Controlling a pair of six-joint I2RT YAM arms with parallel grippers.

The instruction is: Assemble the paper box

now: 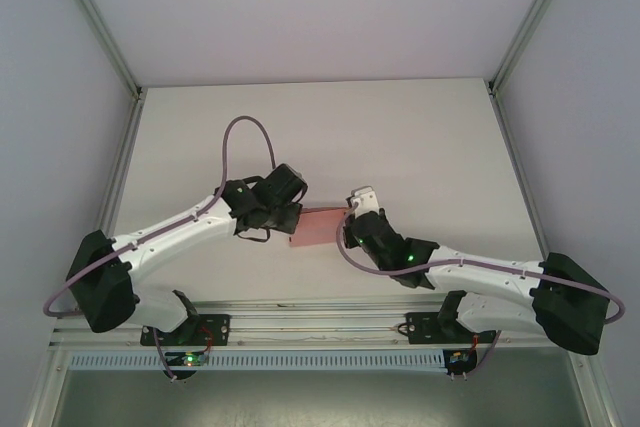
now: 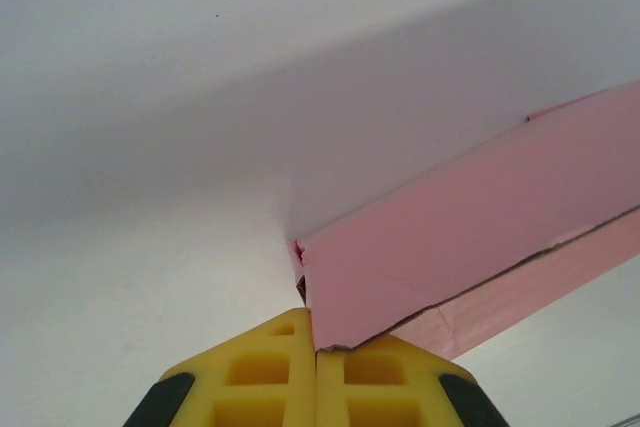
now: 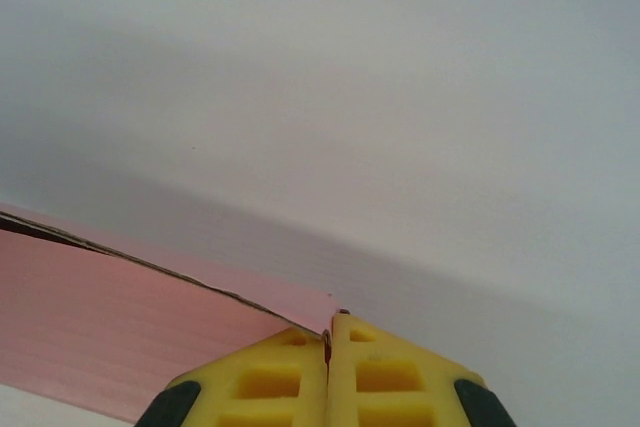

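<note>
Much of paper box (image 2: 460, 247) visible in top external

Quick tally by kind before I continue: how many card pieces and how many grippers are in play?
Pink thin-card paper box: 1
Yellow-fingered grippers: 2 (left gripper, right gripper, each shut on an edge of the box)
Total: 3

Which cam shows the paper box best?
Top external: nearly the whole paper box shows. Left wrist shows one corner pinched in the left gripper; right wrist, one corner in the right gripper.
</note>
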